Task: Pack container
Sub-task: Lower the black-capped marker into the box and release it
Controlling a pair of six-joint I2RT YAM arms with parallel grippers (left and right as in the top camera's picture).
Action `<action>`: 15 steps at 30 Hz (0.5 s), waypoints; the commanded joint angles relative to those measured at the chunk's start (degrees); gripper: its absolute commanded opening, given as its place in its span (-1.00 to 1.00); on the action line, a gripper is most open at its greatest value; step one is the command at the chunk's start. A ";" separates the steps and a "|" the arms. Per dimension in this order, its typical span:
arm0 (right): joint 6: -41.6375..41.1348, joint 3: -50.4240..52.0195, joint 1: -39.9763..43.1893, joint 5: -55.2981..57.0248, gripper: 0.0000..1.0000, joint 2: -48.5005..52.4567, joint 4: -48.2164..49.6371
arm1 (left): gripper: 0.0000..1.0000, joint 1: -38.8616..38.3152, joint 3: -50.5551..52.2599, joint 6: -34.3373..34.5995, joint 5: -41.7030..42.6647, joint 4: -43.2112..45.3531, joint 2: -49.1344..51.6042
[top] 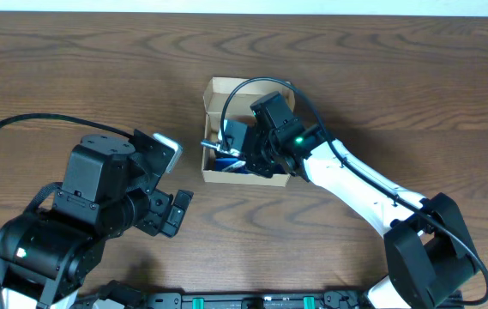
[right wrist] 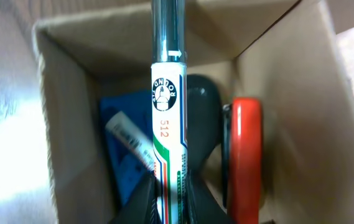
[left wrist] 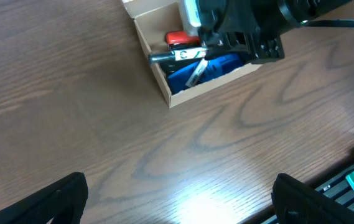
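Clamping a pen (right wrist: pixel 166 124) lengthwise between its two fingers, the right gripper (right wrist: pixel 169 202) hung directly over the open cardboard box (right wrist: pixel 71 62). The pen's silver end pointed away from the wrist and ran along the box's length, probably so that it could go down flat among the things already inside.

Beneath the pen lay a blue packet (right wrist: pixel 119 180) with a small white stick (right wrist: pixel 130 140) on top. A dark grey rounded thing (right wrist: pixel 203 118) lay beside it, and a red-orange object (right wrist: pixel 246 155) sat close to one side wall. The dark grey thing took up most of the strip between the blue packet and the red object.

From above, the silver tip reached about as far as the box's short end wall. It looked likely to catch on that rim unless the pen was drawn back a little or tipped nose-down first.

The box stood near the middle of the wooden table (top: pixel 72 77), a little toward the far edge, with bare wood on every side. The left gripper (top: pixel 175 212) sat low at the near left, well apart from the box. Its fingers (left wrist: pixel 71 199) were spread wide around nothing, leaving the approach clear.
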State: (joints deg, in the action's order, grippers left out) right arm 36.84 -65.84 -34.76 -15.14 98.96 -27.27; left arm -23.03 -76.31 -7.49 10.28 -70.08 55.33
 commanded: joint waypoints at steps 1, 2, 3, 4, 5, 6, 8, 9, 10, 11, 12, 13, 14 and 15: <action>4.59 0.09 -0.37 0.81 -0.97 0.33 -1.55 | 0.90 0.20 -0.35 0.22 -0.26 0.00 -0.22; 5.33 0.09 -0.31 0.83 -0.98 0.33 -1.95 | 0.90 0.20 -0.35 0.22 -0.26 0.00 -0.22; 5.66 0.09 -0.17 1.07 -0.97 0.33 -2.25 | 0.90 0.20 -0.35 0.22 -0.26 0.00 -0.22; 5.66 0.09 -0.07 1.29 -0.98 0.33 -2.40 | 0.91 0.20 -0.35 0.22 -0.26 0.00 -0.22; 5.68 0.09 0.02 1.46 -0.97 0.33 -2.45 | 0.90 0.20 -0.35 0.22 -0.26 0.00 -0.22; 5.70 0.09 0.17 1.64 -0.97 0.33 -2.47 | 0.91 0.20 -0.35 0.22 -0.26 0.00 -0.22; 6.71 0.09 0.61 1.62 -0.97 0.33 -2.56 | 0.91 0.20 -0.35 0.22 -0.26 0.00 -0.22; 7.10 0.09 0.87 1.64 -0.97 0.33 -2.56 | 0.90 0.20 -0.35 0.22 -0.26 0.00 -0.22; 7.21 0.09 1.09 1.62 -0.98 0.33 -2.56 | 0.91 0.20 -0.35 0.22 -0.26 0.00 -0.22; 7.23 0.09 1.33 1.62 -0.97 0.33 -2.56 | 0.90 0.20 -0.35 0.22 -0.26 0.00 -0.22; 7.23 0.09 1.51 1.57 -0.97 0.33 -2.58 | 0.91 0.20 -0.35 0.22 -0.26 0.00 -0.22; 7.23 0.09 1.60 1.57 -0.97 0.33 -2.67 | 0.91 0.20 -0.35 0.22 -0.26 0.00 -0.22; 8.02 0.09 1.60 1.60 -0.97 0.33 -3.10 | 0.90 0.20 -0.35 0.22 -0.26 0.00 -0.22; 8.81 0.09 1.57 1.60 -0.97 0.33 -3.65 | 0.91 0.20 -0.35 0.22 -0.26 0.00 -0.22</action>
State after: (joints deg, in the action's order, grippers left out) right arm 43.05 -65.84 -33.65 -13.63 98.96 -30.15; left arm -23.03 -76.31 -7.49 10.28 -70.08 55.33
